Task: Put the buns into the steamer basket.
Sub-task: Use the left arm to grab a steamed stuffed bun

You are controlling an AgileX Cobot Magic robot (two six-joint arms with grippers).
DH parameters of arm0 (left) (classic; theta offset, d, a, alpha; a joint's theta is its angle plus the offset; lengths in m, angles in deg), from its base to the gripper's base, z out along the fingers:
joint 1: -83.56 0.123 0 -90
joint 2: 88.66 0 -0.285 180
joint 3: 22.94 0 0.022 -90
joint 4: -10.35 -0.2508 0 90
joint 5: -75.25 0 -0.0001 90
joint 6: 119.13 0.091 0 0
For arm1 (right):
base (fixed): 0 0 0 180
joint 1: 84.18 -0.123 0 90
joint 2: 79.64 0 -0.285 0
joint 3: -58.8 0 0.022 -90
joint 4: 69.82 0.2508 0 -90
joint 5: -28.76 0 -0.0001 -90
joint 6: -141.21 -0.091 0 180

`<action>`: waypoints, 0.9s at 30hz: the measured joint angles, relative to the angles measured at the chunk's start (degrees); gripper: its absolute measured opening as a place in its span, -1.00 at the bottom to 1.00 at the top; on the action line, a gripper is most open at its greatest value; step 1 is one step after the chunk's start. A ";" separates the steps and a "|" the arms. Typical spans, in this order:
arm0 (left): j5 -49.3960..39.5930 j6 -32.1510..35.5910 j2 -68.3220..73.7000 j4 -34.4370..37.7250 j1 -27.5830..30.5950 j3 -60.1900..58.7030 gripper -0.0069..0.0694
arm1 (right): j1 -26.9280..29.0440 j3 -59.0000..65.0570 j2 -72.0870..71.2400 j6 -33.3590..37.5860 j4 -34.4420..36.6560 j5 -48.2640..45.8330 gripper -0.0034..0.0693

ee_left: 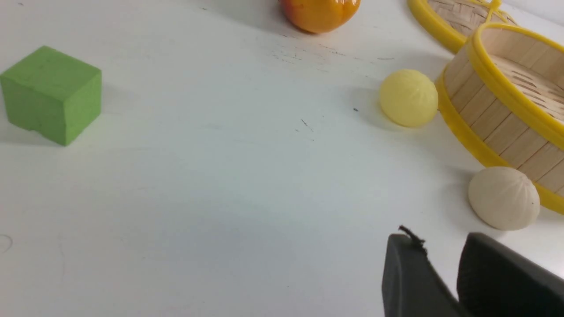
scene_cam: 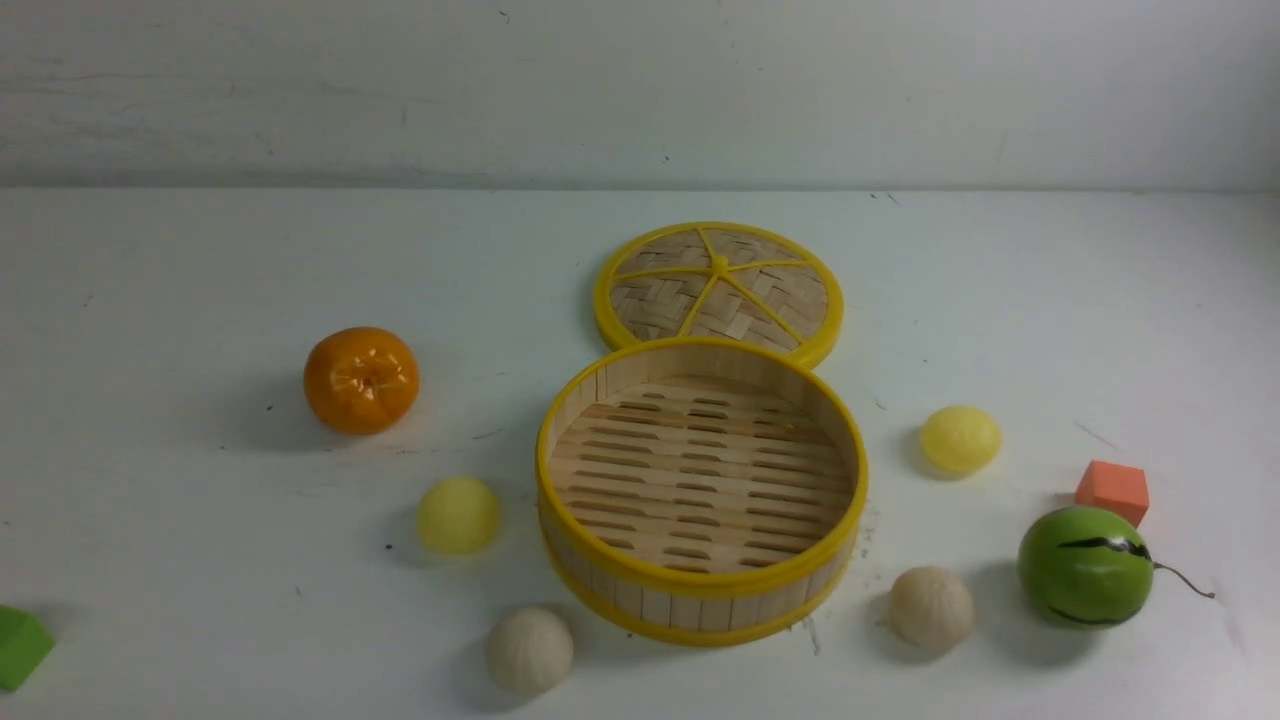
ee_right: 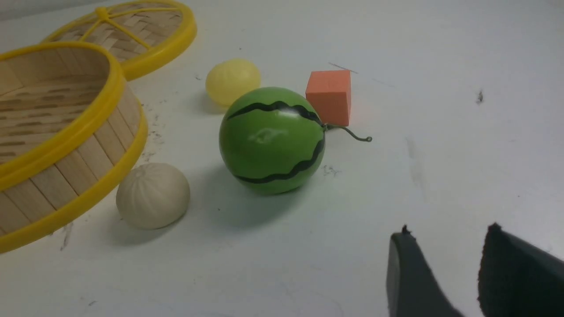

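The steamer basket (scene_cam: 700,590) stands empty in the middle of the white table. Around it lie the buns: a pale yellow bun (scene_cam: 458,514) and a cream bun (scene_cam: 530,650) on its left, another pale yellow bun (scene_cam: 960,438) and another cream bun (scene_cam: 931,607) on its right. Neither arm shows in the front view. My left gripper (ee_left: 440,242) is open with nothing between its fingers, a short way from the left cream bun (ee_left: 503,198). My right gripper (ee_right: 445,235) is also open and empty, apart from the right cream bun (ee_right: 153,195).
The flat woven lid (scene_cam: 718,290) lies just behind the basket. An orange (scene_cam: 361,379) sits at the left and a green block (scene_cam: 20,647) at the near left edge. A green striped melon ball (scene_cam: 1085,565) and an orange-red cube (scene_cam: 1112,490) stand at the right.
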 joint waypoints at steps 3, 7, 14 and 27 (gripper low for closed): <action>0.00 0.00 0.00 0.00 0.00 0.00 -0.37 | 0.00 0.00 0.00 0.00 0.00 0.00 -0.24; 2.14 -1.92 0.00 4.12 0.00 0.00 -0.36 | 0.00 0.00 0.00 0.00 0.00 0.00 -0.24; 11.65 -5.29 0.00 20.71 0.00 0.00 -0.34 | 0.00 0.00 0.00 0.00 0.00 0.00 -0.24; 7.81 -4.03 3.15 29.82 0.00 12.74 -0.33 | 0.00 0.00 0.00 0.00 0.00 0.00 -0.24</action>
